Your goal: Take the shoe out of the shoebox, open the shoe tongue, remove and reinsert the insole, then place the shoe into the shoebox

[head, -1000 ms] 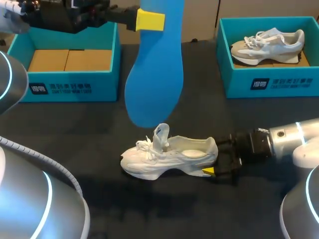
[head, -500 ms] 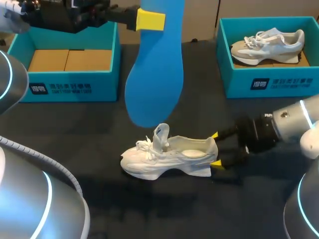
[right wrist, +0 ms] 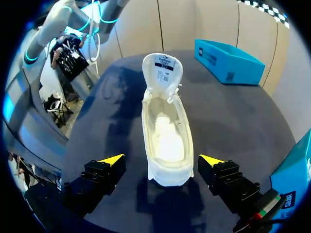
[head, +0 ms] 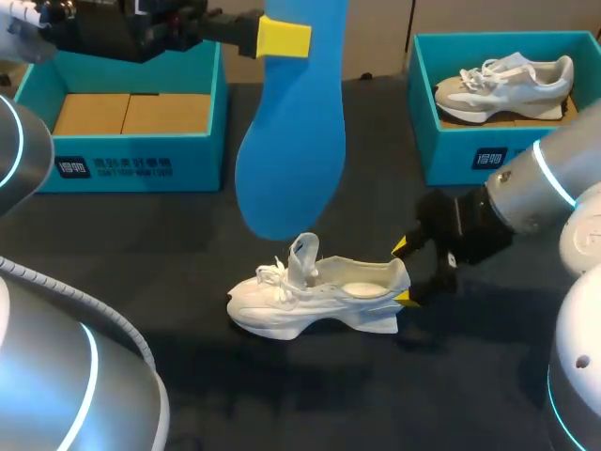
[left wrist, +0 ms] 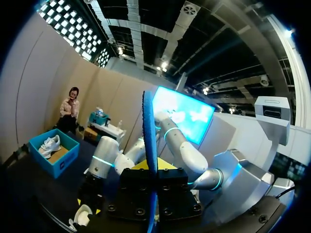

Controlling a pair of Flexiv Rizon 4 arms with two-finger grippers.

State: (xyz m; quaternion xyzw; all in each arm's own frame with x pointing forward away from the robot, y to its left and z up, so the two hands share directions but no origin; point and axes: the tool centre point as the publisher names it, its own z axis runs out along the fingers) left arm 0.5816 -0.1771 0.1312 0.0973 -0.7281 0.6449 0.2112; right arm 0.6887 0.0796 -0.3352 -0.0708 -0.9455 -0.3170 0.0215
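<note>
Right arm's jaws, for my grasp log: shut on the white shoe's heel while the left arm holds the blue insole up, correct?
No: the right wrist view shows them open, either side of the white shoe's heel, not touching. The left arm does hold the blue insole up.

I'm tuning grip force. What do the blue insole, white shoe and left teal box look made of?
Blue insole: probably foam, matte; thin, evenly coloured sheet. White shoe: seemingly textile or synthetic upper, matte; laces, soft upright tongue. Teal box: likely printed cardboard; plain brown flaps inside.
</note>
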